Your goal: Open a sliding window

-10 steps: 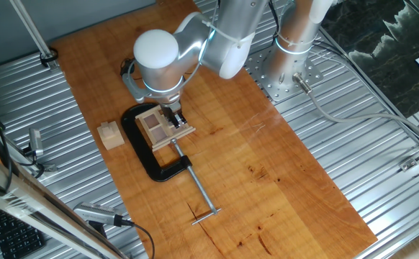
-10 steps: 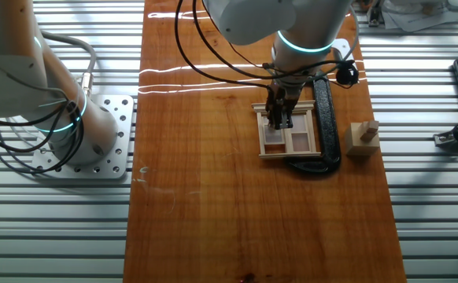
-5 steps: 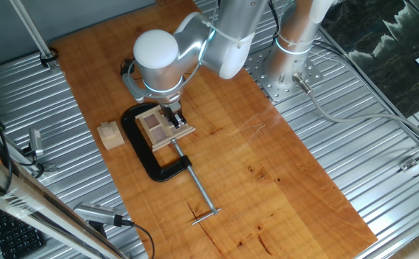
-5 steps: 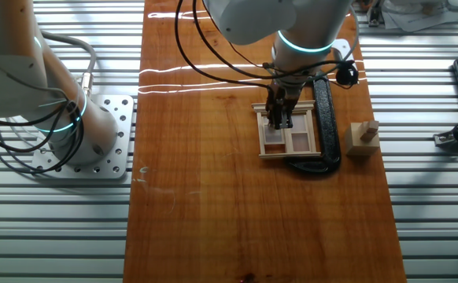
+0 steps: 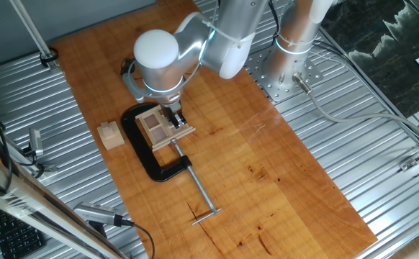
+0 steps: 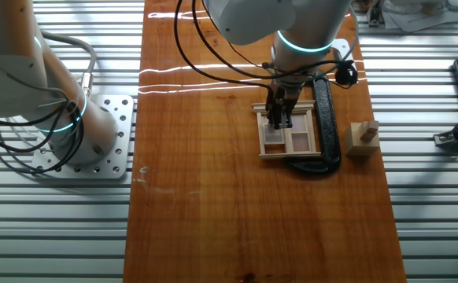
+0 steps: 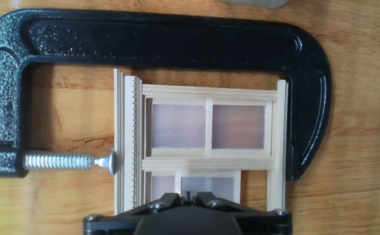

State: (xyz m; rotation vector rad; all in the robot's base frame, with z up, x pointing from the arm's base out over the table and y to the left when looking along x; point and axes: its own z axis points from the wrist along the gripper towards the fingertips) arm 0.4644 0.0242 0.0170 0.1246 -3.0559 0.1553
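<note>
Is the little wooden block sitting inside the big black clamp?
No, the wooden block sits outside the black clamp; only the sliding window is inside.

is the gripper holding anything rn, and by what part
Cannot tell for sure. The gripper is down on the sliding window, fingertips at a lower pane beside the center bar, but the hand view hides whether they clamp anything.

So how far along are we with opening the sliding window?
Done: the small light-wood four-pane window frame lies flat, pinned in the black C-clamp, whose steel screw presses its side. In hand: the gripper is down on the frame's panes; its finger gap is hidden, so contact is unclear. Left: sliding the sash. The hand view hints at offset panes, but how open it is cannot be told.
</note>
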